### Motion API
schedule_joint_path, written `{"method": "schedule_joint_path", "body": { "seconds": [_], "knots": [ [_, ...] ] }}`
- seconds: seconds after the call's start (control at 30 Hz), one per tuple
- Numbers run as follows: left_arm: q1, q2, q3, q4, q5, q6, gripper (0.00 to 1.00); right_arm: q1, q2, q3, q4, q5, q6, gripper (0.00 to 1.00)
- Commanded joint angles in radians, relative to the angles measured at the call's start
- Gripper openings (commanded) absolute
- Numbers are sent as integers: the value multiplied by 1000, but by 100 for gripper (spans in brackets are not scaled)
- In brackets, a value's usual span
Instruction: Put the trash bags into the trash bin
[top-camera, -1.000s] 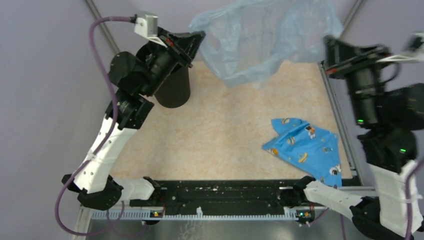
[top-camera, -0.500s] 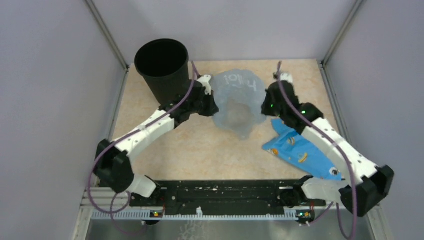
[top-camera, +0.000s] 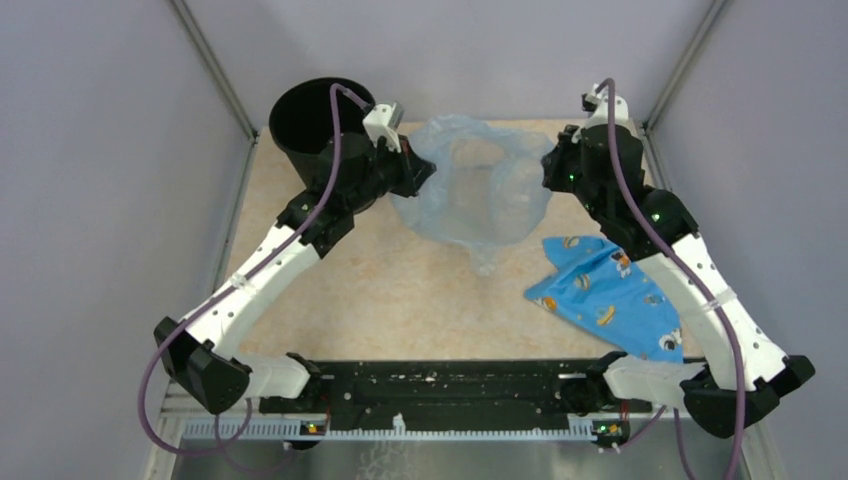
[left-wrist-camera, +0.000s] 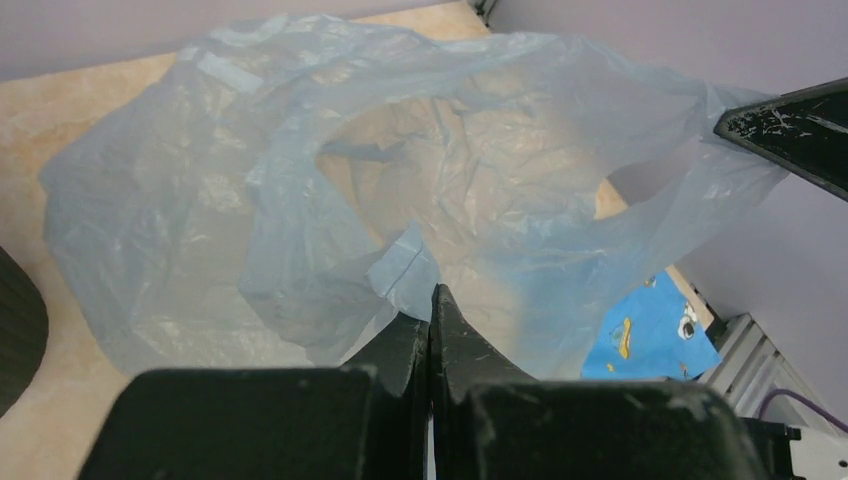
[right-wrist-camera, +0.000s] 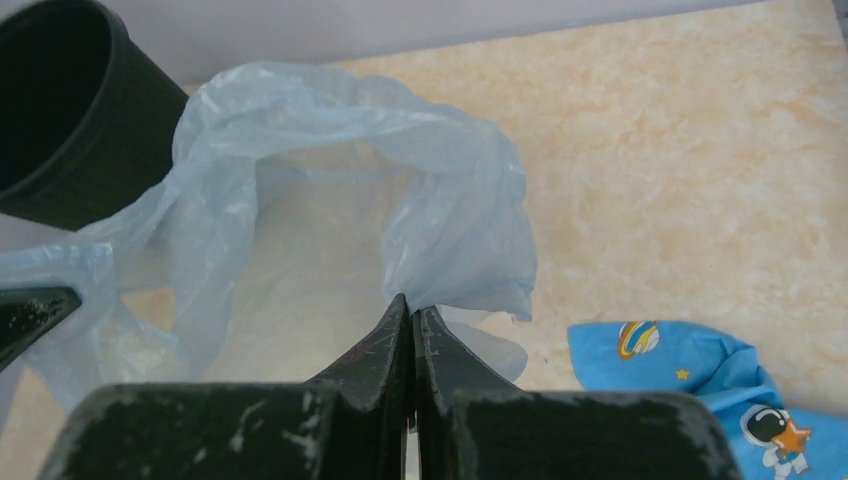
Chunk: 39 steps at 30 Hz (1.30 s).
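The left claw (left-wrist-camera: 432, 305) and right claw (right-wrist-camera: 410, 310) each pinched an edge of the bag (top-camera: 480, 195), which hung spread between them just beside the bin (top-camera: 305, 125); the carry appeared in hand, and next it would need shifting over the rim.

Soft, even light fills all 3 views, leaving only faint, diffuse shadows on the desk (top-camera: 420, 290). The trash bags (left-wrist-camera: 300, 200) show a mild sheen without hard glare, while the trash bin (top-camera: 305, 118) reads flat black inside. In the left wrist view the near fingers (left-wrist-camera: 397, 348) look slightly soft; the overhead view is fairly crisp.
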Motion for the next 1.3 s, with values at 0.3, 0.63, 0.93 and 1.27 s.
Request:
{"method": "schedule_joint_path", "body": {
  "seconds": [0.3,0.63,0.93,1.27],
  "knots": [
    [0,100,135,-72,174,1,22,-10,18,15,1,-185,-64,0],
    [3,15,119,-219,-61,-1,75,-10,36,17,-47,-139,-41,0],
    [103,15,221,-333,-237,48,92,-10,69,72,-88,-25,-6,0],
    [189,391,636,-410,-439,225,95,-10,63,172,-100,-99,-9,0]
  ]
}}
